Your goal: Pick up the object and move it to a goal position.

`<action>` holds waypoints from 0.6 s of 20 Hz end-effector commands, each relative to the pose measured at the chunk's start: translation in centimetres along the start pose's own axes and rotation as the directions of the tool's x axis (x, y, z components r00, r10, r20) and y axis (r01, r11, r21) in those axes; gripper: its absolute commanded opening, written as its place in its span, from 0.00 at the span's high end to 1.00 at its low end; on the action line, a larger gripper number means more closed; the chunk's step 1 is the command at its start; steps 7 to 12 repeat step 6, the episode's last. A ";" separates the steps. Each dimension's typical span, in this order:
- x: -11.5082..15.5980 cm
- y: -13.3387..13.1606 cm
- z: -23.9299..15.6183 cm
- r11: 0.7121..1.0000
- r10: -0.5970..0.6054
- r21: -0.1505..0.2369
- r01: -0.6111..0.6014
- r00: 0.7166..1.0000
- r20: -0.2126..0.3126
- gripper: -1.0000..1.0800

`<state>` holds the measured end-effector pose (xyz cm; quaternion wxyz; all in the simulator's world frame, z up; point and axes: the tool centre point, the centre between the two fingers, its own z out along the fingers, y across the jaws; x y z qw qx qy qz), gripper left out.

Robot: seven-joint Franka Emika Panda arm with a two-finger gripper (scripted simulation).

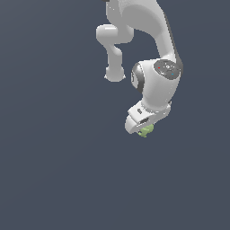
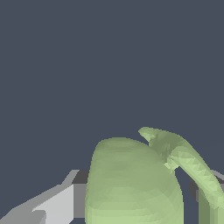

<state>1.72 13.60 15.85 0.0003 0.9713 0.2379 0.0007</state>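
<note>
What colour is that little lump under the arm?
The object is light green, clearest in the wrist view.

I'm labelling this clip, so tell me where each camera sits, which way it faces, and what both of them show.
Exterior view: off the arm, facing the white arm against a plain dark backdrop; the gripper hangs at its end, green object beneath it.
Wrist view: on the wrist, looking along the gripper; the green object fills the foreground, a grey finger beside it.
Shared: the gripper and the green object.

Open grey space all round my gripper (image 1: 143,128) — nothing in its way; only the object (image 1: 146,130) fills the gap between my fingers (image 2: 48,205).
</note>
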 end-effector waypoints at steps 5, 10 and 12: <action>0.0 -0.5 -2.0 1.000 0.000 0.000 0.000 1.000 0.001 1.00; 0.0 -0.5 -2.0 1.000 0.000 0.000 0.000 1.000 0.001 1.00; 0.0 -0.5 -2.0 1.000 0.000 0.000 0.000 1.000 0.001 1.00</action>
